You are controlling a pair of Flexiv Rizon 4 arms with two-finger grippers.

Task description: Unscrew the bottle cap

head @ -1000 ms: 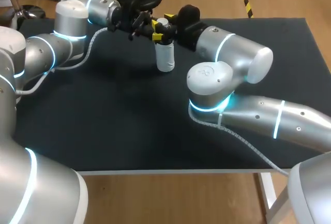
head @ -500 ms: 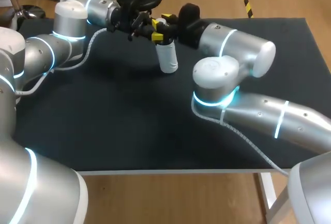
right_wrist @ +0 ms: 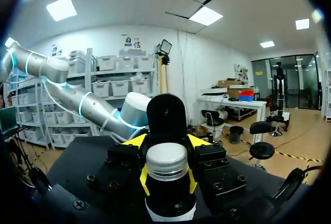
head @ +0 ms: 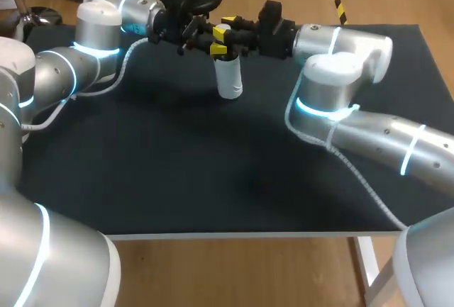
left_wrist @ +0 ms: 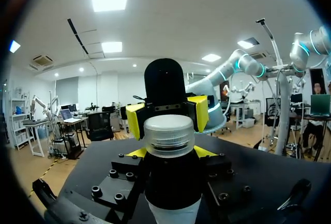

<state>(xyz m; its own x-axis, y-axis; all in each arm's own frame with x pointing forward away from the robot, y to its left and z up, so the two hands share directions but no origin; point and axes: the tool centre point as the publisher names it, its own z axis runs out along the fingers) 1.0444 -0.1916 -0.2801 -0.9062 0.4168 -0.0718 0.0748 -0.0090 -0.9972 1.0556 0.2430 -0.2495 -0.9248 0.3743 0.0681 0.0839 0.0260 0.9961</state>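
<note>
White plastic bottle (head: 228, 76) stands upright near the far edge of the black cloth-covered table (head: 177, 165). Whether its foot rests on the cloth or hangs just above it is hard to tell from the head view. The left gripper (left_wrist: 170, 152) is clenched on the neck just under the pale ribbed screw cap (left_wrist: 168, 135), probably to stop the body turning. The right gripper (right_wrist: 166, 176) comes in from the opposite side and grasps the cap itself, ready to twist. The two sets of yellow fingers sit very close, one just above the other, so a turn leaves little clearance. Toward the robot the cloth offers wide room.
</note>
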